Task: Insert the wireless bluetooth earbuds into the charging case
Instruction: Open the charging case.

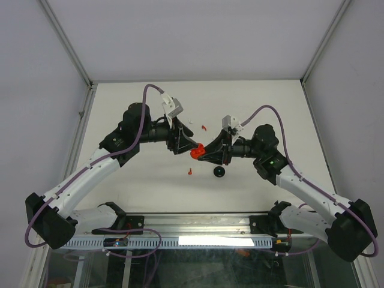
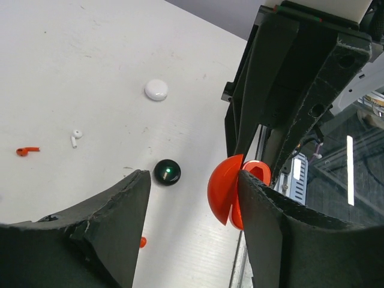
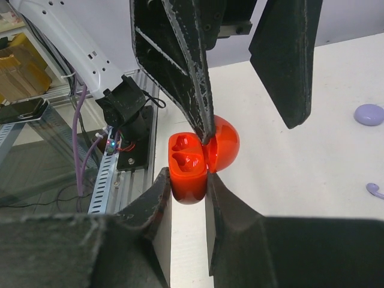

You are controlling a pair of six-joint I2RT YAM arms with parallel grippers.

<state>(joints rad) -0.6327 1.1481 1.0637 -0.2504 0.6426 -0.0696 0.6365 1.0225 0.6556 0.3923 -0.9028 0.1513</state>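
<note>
Jaws of the right gripper (image 3: 187,180) were clamped on the base of the red charging case (image 3: 187,159), which was held clear of the table (image 1: 264,108) between the two arms. Its lid (image 3: 223,144) stood open and both moulded wells were bare. The left gripper (image 2: 193,180) was spread wide and gripped nothing; one of its fingers (image 3: 201,114) touched the case at the seam between lid and base.

One red earbud (image 2: 27,150) lay on the table near a white earbud (image 2: 75,137), with a white case (image 2: 156,90) beyond them. A second red earbud (image 1: 190,173) lay just beside the black case (image 2: 167,172), which showed a small green light. A lavender case (image 3: 369,114) and lavender earbud (image 3: 375,190) lay well apart from the rest.

Small dark marks on the white arm link (image 3: 66,42) may have been print, too blurred to read.
</note>
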